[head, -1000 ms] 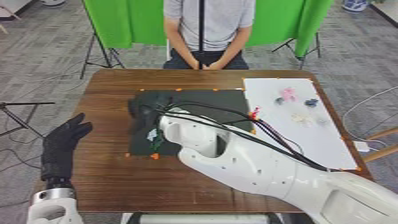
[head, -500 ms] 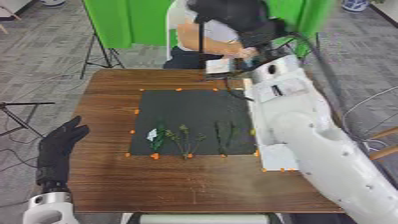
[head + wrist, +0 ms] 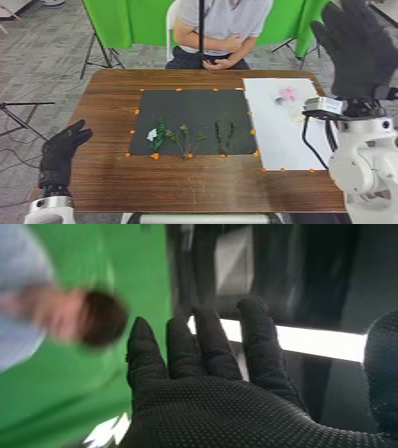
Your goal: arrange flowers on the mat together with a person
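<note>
Two robot hands in black gloves at a brown wooden worktop [image 3: 169, 186], with flowers laid out on a dark mat [image 3: 191, 111] and a white sheet [image 3: 280, 145] beside it on the robot's right. On the mat's near half lie a leafy stem with a white bloom [image 3: 153, 134], a thin branching sprig [image 3: 185, 142] in the middle, and dark green stems [image 3: 224, 138] to the right. Farther up the white sheet are a pink flower [image 3: 289, 93], a small dark flower [image 3: 279, 101] just beside it, and a pale flower [image 3: 297, 116] nearer the robot. The step in hand looks like drawing the right hand back to rest. To do it well, the right hand [image 3: 213, 411] should stay high and keep clear of the flowers as it draws back; the black cable [image 3: 305, 135] hanging by its wrist could sweep the loose blooms aside. The right hand is raised, its fingers straight and a little apart, the thumb well clear of them, holding and touching nothing. The left hand [image 3: 60, 152] is at the worktop's left side, fingers loosely extended, empty, well apart from the flowers.
</note>
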Available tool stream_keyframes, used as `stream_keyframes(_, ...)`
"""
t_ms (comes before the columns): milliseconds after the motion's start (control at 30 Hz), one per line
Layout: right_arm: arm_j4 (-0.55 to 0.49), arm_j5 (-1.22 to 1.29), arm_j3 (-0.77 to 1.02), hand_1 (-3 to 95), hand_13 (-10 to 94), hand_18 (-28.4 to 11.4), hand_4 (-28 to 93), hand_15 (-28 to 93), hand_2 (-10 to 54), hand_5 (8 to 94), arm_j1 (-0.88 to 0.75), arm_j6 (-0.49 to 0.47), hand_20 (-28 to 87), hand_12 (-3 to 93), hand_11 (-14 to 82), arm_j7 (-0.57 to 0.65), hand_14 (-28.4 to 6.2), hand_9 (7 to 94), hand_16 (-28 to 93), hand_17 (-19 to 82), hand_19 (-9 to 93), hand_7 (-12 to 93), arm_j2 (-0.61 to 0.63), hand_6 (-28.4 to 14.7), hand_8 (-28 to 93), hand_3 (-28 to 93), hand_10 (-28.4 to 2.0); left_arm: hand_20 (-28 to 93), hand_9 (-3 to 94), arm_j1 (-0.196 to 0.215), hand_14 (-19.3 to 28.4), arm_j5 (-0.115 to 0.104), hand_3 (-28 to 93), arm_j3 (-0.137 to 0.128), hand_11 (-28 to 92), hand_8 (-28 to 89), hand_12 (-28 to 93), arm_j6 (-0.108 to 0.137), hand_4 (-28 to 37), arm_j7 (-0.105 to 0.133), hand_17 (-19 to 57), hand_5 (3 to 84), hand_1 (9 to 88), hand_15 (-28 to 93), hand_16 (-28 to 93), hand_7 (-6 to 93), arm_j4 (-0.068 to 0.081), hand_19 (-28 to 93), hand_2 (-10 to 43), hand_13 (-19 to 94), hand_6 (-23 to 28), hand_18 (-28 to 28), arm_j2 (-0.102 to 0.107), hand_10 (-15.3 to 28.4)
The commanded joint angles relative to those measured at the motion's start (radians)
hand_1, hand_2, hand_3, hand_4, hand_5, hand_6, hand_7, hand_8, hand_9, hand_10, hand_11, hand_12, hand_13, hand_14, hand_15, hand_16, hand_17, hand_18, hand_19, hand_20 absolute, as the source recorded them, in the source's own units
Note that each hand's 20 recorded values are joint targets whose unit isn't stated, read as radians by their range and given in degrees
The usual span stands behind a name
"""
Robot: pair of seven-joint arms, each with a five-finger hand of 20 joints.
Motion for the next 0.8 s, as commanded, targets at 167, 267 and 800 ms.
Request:
stream_keyframes(167, 0.011, 0.128, 0.011, 4.7, 24, -13.9, -18, 5, 3.6, 36.2, -0.474, 0.146, 22, 8.4, 2.5, -0.011, -11.9, 34.5, 9, 15, 2, 7, -0.103, -0.3, -8, 75, -14.7, 21, 50.8, 0.01, 16.8, 0.024, 70, 0.006, 19, -6, 12, -0.03, -28.3, -0.019, 14.0, 50.3, 22.8, 13, -1, 10.2, 0.001, 4, -0.3, 43, 5.8, 10.9, -0.012, 14.8)
stream_keyframes(267, 0.011, 0.132, 0.008, 4.7, 24, -13.9, -18, 6, 3.8, 36.3, -0.468, 0.157, 22, 8.5, 2.7, -0.01, -11.8, 35.0, 9, 15, 2, 7, -0.098, -0.4, -8, 75, -14.7, 21, 50.8, 0.013, 16.9, 0.029, 70, 0.006, 19, -6, 12, -0.032, -28.3, -0.023, 14.0, 50.3, 22.8, 13, -1, 10.1, -0.001, 4, -0.3, 43, 5.8, 10.9, -0.012, 14.7)
stream_keyframes(800, 0.02, 0.123, -0.004, 4.4, 26, -14.6, -19, 7, 4.0, 37.4, -0.457, 0.153, 23, 8.9, 3.1, 0.012, -13.0, 36.3, 9, 15, 2, 8, -0.111, -0.7, -8, 76, -14.5, 21, 50.8, 0.018, 16.9, 0.03, 70, 0.005, 19, -6, 12, -0.029, -28.3, -0.031, 13.9, 50.4, 23.0, 13, -1, 10.3, -0.003, 4, -0.1, 43, 5.8, 10.9, -0.015, 14.8)
